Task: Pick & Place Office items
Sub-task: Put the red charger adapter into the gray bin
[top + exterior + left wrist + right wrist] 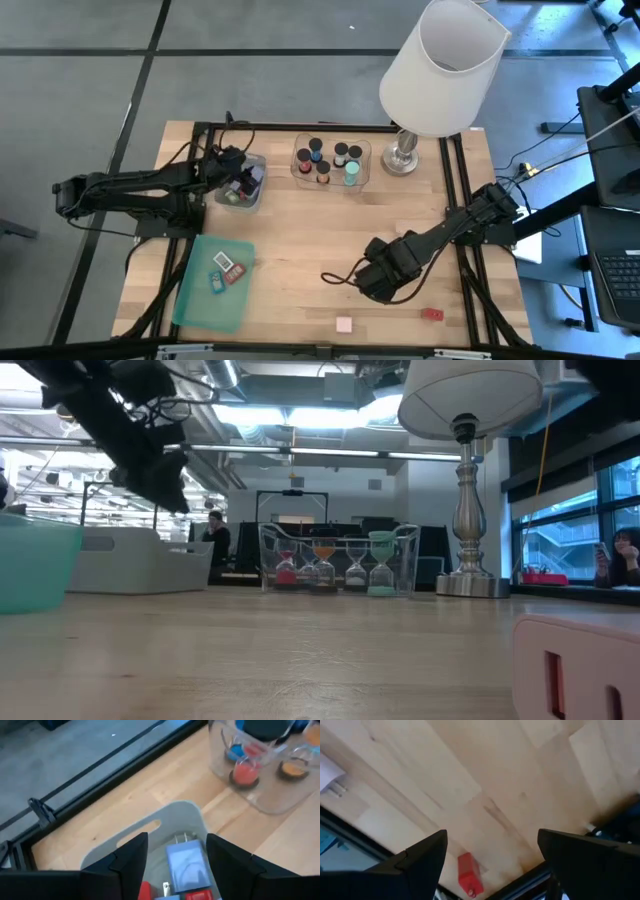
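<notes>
Left gripper [172, 857] fingers apart over grey bin [243, 196], right gripper [490, 857] wide above red block [469, 875], no readable labels

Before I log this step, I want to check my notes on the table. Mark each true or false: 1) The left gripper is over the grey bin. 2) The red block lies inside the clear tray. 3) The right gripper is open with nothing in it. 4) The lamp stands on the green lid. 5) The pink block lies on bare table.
1) True: the left gripper hangs over the grey bin.
2) False: the red block lies on the table, far from the clear tray.
3) True: the right gripper is open and empty.
4) False: the lamp stands on wood; the green lid is elsewhere.
5) True: the pink block.
</notes>
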